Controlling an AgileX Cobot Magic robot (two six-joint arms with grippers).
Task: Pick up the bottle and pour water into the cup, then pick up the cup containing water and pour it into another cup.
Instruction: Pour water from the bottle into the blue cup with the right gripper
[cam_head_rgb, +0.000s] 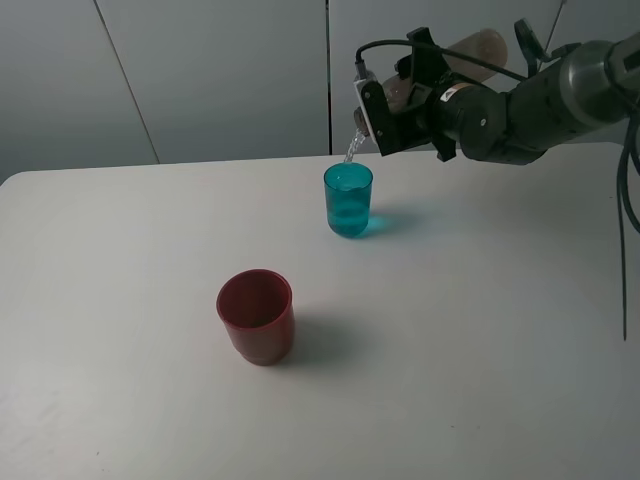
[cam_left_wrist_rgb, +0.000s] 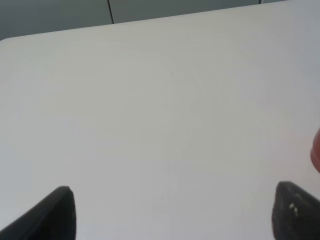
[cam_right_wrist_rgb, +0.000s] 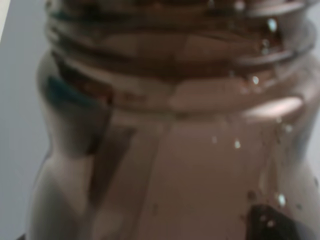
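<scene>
Pouring time: right gripper (cam_head_rgb: 392, 112) tips the bottle (cam_head_rgb: 478, 46) over the teal cup (cam_head_rgb: 348, 200)

Its jaws are clamped on the bottle, which is tipped nearly flat with its neck just above the teal cup and a thin stream of water (cam_head_rgb: 352, 148) dropping in. The teal cup stands on the white table (cam_head_rgb: 480, 360), partly full. The red cup (cam_head_rgb: 256, 315) sits well apart, closer to the camera. The left gripper (cam_left_wrist_rgb: 172, 215) is spread wide, gripping nothing.

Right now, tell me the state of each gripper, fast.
Left gripper: open, holding nothing.
Right gripper: closed on the bottle, tipped over the blue cup.
</scene>
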